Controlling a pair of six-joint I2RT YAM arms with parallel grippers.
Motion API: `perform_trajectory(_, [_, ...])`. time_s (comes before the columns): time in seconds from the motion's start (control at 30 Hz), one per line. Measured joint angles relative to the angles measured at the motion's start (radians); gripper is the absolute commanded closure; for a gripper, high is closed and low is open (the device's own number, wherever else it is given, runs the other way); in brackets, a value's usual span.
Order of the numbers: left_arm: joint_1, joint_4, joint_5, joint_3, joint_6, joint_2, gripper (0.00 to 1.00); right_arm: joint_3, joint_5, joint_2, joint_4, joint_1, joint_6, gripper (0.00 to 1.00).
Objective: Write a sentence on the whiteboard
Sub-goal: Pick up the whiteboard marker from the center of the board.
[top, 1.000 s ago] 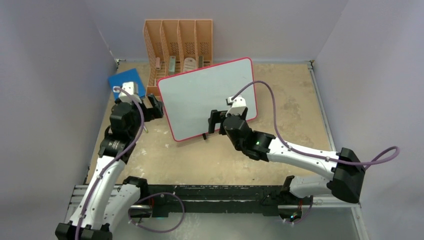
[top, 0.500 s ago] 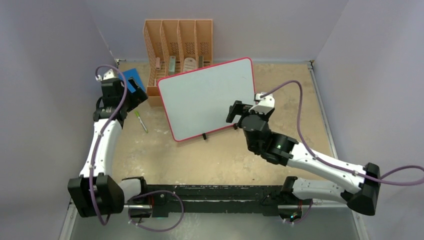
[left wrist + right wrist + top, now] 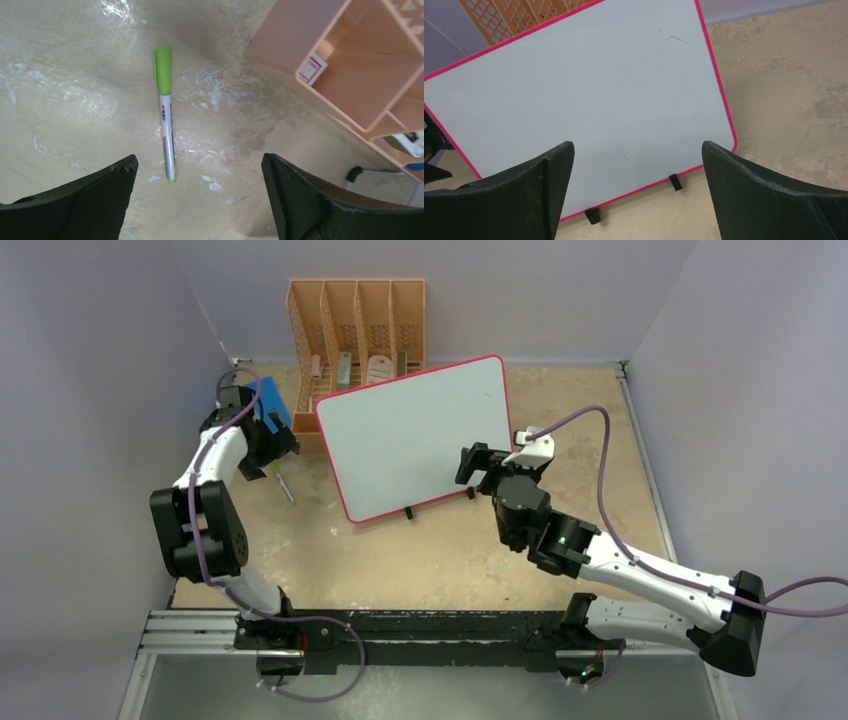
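The whiteboard [image 3: 415, 435] stands tilted on two black feet at mid-table, its white face ringed by a red-pink rim. In the right wrist view the whiteboard [image 3: 584, 90] carries only a few faint specks, and no sentence shows on it. A marker [image 3: 166, 130] with a green cap lies on the table left of the board, also seen as a thin marker [image 3: 283, 485] from above. My left gripper [image 3: 199, 165] hovers open just above it, nothing between its fingers. My right gripper [image 3: 636, 150] stands open in front of the board's lower right part, apart from it.
An orange slotted organizer [image 3: 357, 330] stands behind the board, its corner [image 3: 350, 65] close to the right of the marker. A blue book [image 3: 272, 400] lies at the back left, half hidden by my left arm. Grey walls close the table's sides.
My left arm swung out to the back left, then came in over the marker. My right gripper drew back to the right, off the board's face.
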State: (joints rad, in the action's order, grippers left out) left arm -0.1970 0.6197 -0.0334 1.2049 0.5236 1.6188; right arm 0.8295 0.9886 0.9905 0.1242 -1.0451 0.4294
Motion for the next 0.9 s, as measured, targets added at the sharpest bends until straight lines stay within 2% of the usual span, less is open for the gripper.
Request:
perform_trajectory(0.37, [-0.029,0.019,-0.005,0.085,-0.037,0.206,0.38,-0.021,0.024,0.026,0.027,0.0,-0.019,0.01])
perform_trajectory(0.57, [-0.042,0.018,-0.005,0.097,-0.047,0.272,0.49,-0.021,0.026,0.044,0.041,0.0,-0.031,0.01])
perform_trajectory(0.9, [-0.046,0.014,-0.006,0.103,-0.071,0.3,0.52,-0.021,0.023,0.052,0.053,0.0,-0.054,0.01])
